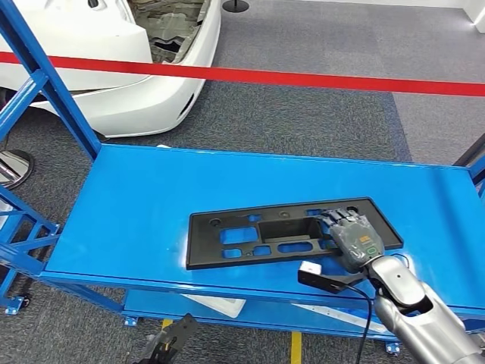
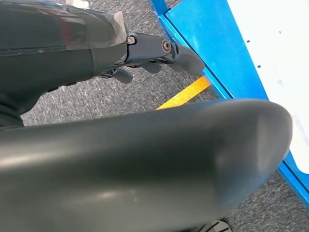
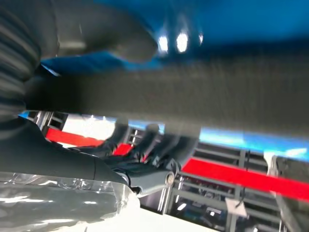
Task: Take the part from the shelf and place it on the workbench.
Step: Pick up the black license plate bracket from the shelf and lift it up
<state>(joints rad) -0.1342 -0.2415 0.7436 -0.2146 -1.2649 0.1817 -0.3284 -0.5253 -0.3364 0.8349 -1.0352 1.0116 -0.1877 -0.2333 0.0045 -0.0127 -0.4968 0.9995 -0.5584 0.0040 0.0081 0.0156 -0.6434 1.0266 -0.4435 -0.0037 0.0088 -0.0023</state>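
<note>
One flat black plastic part, a long panel pierced with rectangular cut-outs, is seen lying on the glossy blue metal shelf, slightly toward five o'clock of the top's middle, with its near long edge close to the shelf's front edge. The right hand is laid over the part's right portion; in the right wrist view the thick thumb is seen on one face of the dark panel and the darker fingers curled against the other, so the part is judged to be gripped at its edge. The left hand is seen hanging over grey carpet with its fingers loosely extended and nothing held. A snag could be caused if the fingers are drawn back before they are fully spread: the panel may be dragged toward six o'clock and tipped off the front edge. A thin black cable and a small white-tipped module at the wrist hang just past the part's near edge and could be caught on it. Around the shelf, a white car body shell stands at eleven o'clock, a red barrier tape is stretched across at twelve o'clock, and a blue frame upright rises at ten o'clock; none of these is judged to stand in the way of a withdrawal
</note>
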